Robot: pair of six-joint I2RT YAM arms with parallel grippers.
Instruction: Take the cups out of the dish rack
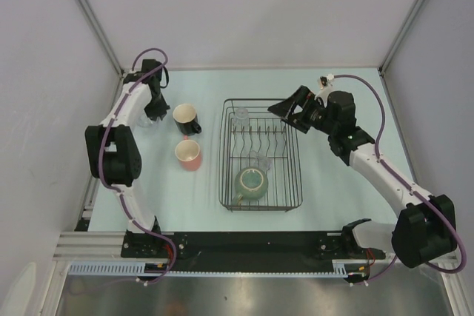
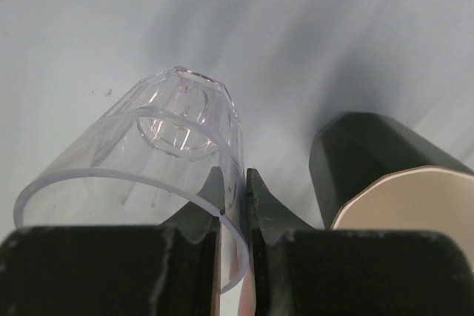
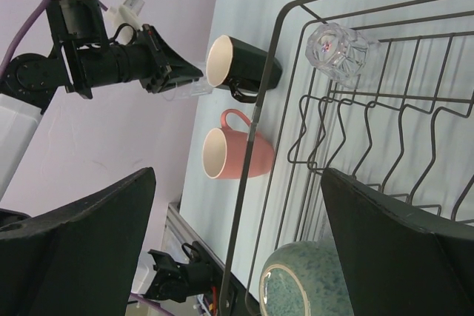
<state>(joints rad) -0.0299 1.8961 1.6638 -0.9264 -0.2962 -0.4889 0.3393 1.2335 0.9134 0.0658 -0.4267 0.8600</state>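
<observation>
Set-down is the step in hand on my left side. Left gripper (image 2: 235,183) is clamped on the rim wall of a clear tumbler (image 2: 148,131), one finger inside and one outside. It is at the 9 o'clock side of the table (image 1: 326,183), well outside the rack (image 1: 223,153). I cannot tell whether the tumbler's base touches the table. Just at its 3 o'clock stands the dark cup (image 1: 187,118), and at that cup's 6 o'clock the pink cup (image 1: 188,155); both are out on the table beside the rack.

Inside the rack a glass (image 1: 241,115) sits at the 11 o'clock corner. What looks like a second glass (image 1: 258,159) is near the middle, and the green mug (image 1: 252,184) is at the 6 o'clock end. Right gripper (image 3: 238,179) hangs over the rack's 1 o'clock corner, jaws wide apart with nothing between them.

I judge the job about half done. Next I must lower the tumbler until it stands, part the left fingers and lift straight up, minding the dark cup close by. The right gripper is best placed for the corner glass and would have to come down onto it between the wires.

Left wrist view alone shows the pinch on the rim, which the top view hides under the arm. Right wrist view shows the corner glass's faceted end and the mug's underside. Only the top view gives the full count.
</observation>
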